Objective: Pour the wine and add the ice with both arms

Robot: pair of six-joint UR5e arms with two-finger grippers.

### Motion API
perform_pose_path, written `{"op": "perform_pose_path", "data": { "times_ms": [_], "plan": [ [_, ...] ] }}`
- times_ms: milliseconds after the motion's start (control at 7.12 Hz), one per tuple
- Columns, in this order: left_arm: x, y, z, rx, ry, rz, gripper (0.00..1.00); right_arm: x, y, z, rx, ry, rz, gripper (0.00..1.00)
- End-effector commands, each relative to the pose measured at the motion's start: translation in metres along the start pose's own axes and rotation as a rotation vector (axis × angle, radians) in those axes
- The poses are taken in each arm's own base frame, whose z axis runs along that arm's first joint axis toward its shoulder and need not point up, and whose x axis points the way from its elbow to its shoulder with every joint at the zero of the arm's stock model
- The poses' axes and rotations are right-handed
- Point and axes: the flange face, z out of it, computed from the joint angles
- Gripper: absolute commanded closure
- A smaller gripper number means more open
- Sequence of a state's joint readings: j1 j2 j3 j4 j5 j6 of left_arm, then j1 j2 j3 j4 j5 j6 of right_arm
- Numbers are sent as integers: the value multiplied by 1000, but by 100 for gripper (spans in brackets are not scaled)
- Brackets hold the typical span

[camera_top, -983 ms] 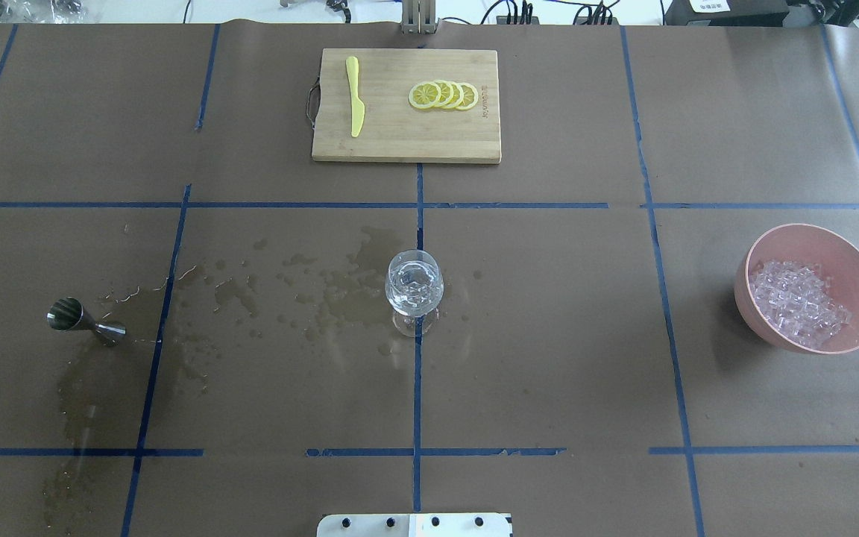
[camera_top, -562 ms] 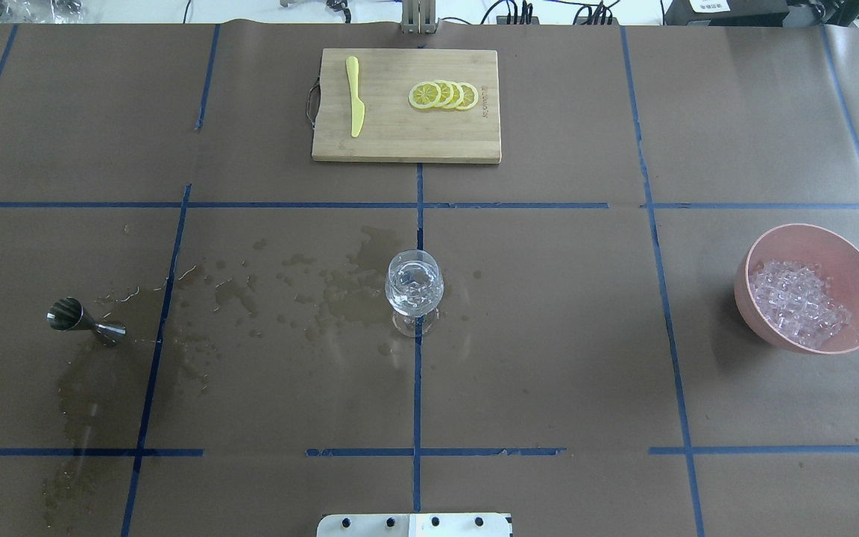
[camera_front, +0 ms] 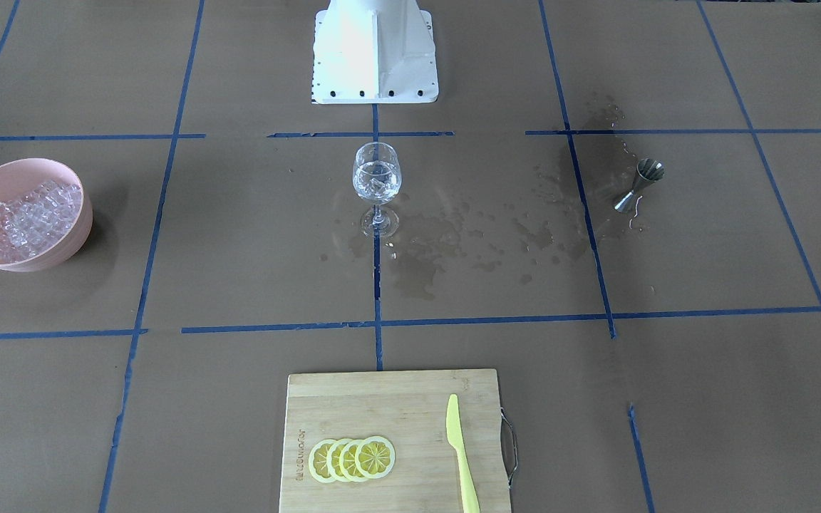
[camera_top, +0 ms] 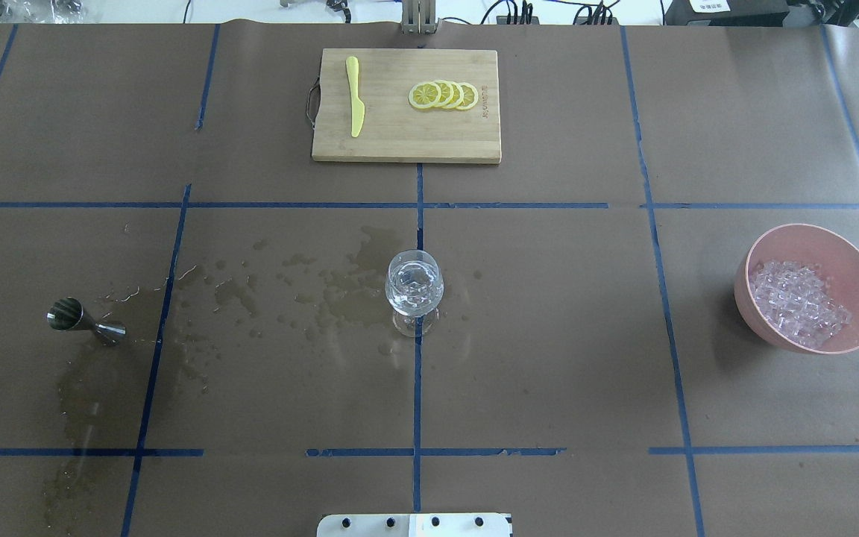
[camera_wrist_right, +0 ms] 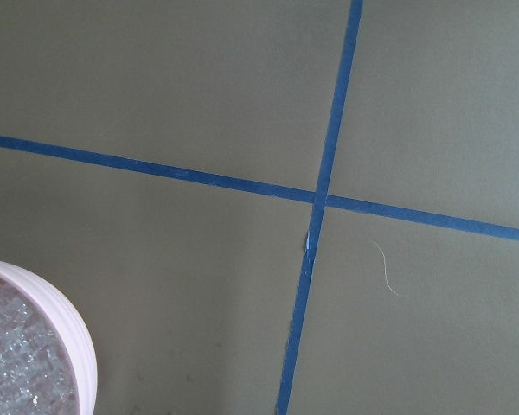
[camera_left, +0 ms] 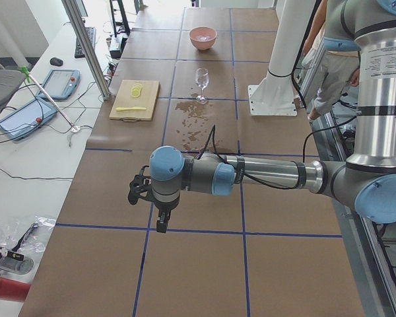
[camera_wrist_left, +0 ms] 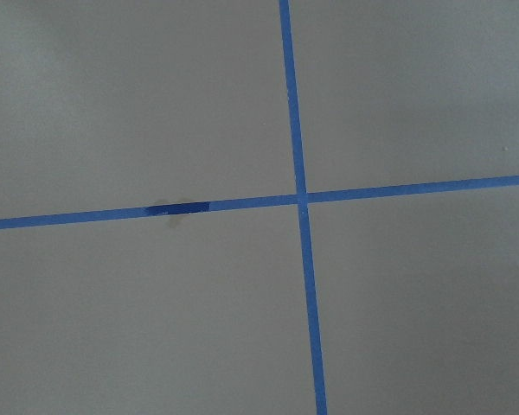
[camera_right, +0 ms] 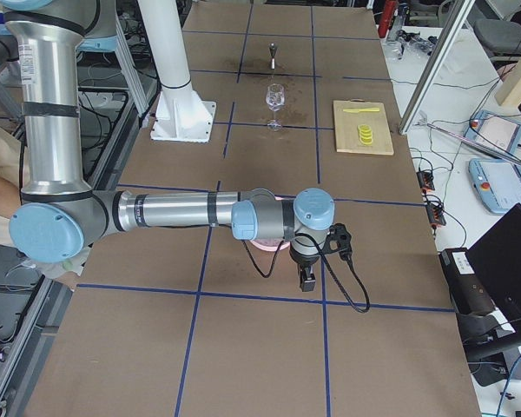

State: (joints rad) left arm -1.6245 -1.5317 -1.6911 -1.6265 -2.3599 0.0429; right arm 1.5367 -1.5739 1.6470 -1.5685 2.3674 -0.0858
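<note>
A clear wine glass [camera_top: 414, 287] stands at the table's middle, with clear liquid and a few ice cubes in it; it also shows in the front view [camera_front: 377, 178]. A pink bowl [camera_top: 858, 257] at the right holds a heap of ice [camera_top: 798, 302]. A steel jigger [camera_top: 75, 319] stands at the left among wet patches. Both arms are out of the overhead view. My left gripper [camera_left: 161, 223] hangs over bare table near its left end. My right gripper [camera_right: 307, 280] hangs beside the bowl, whose rim [camera_wrist_right: 78, 346] shows in the right wrist view. I cannot tell whether either is open or shut.
A wooden cutting board [camera_top: 406, 145] at the far middle carries lemon slices [camera_top: 444, 95] and a yellow knife [camera_top: 355, 97]. Spilled liquid [camera_top: 340, 294] darkens the paper from the glass to the jigger. The white pedestal [camera_front: 375, 50] stands at my side.
</note>
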Motion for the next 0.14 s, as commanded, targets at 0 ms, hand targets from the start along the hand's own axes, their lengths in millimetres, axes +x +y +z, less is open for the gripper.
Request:
{"op": "perform_pose_path", "data": {
  "times_ms": [0],
  "plan": [
    [10, -15, -6, 17, 0, 26, 0, -6, -3, -5, 12, -9, -7, 0]
  ]
}}
